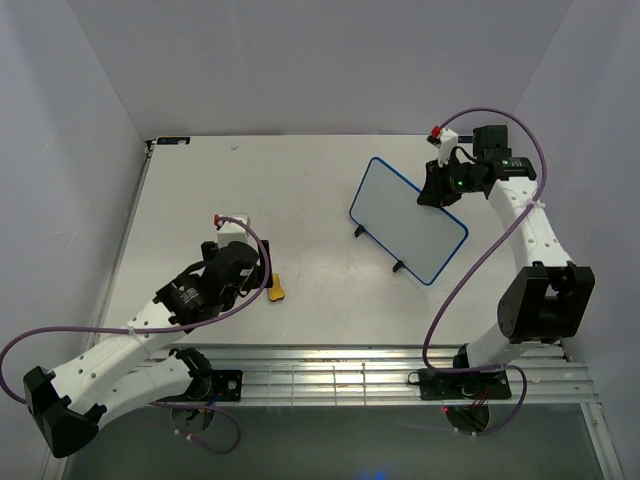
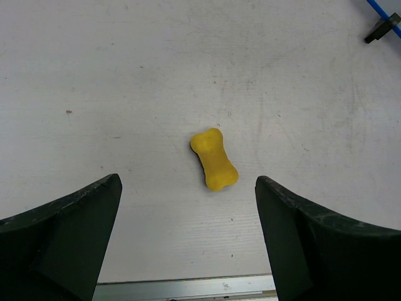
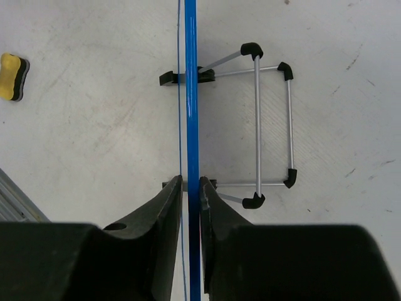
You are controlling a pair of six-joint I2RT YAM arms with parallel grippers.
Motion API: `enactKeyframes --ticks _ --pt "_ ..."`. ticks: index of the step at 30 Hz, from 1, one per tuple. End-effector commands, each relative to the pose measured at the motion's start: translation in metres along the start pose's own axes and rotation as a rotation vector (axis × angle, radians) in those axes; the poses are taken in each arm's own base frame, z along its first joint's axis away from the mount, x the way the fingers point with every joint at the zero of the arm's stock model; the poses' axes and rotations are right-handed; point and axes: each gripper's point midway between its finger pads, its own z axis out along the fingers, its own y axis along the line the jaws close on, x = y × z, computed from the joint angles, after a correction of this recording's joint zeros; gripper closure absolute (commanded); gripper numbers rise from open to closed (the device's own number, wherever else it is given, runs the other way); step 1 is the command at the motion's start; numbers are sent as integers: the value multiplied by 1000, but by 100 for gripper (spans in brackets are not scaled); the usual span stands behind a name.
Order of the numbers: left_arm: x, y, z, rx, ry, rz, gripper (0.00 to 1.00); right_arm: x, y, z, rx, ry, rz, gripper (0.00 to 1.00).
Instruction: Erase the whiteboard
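The whiteboard [image 1: 405,218], blue-framed with black feet, stands upright right of the table's middle; its face shows no red marks in the top view. My right gripper [image 1: 437,192] is shut on its top edge, and the right wrist view shows the blue frame [image 3: 190,94] pinched between the jaws of that gripper [image 3: 191,182]. The yellow peanut-shaped eraser [image 1: 277,288] lies flat on the table. My left gripper [image 1: 260,282] hovers just left of it, open and empty. In the left wrist view the eraser [image 2: 214,159] lies just ahead of the open gripper [image 2: 188,182].
The board's wire stand [image 3: 272,125] with black caps rests on the table behind it. One foot and frame corner [image 2: 382,26] show at the left wrist view's top right. A metal rail [image 1: 380,365] runs along the table's near edge.
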Motion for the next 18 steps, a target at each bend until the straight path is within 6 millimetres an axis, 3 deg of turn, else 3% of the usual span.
enactKeyframes --ticks 1,5,8,18 --pt "-4 -1 -1 10 -15 -6 2 -11 -12 -2 37 -41 -32 74" --pt "-4 -1 -2 14 -15 -5 2 -2 -24 3 78 -6 -14 61" --pt "-4 -1 -2 17 -15 -4 2 4 -38 7 127 22 -6 56" --pt "-5 -4 -3 33 -17 -3 2 5 -50 28 80 41 43 55"
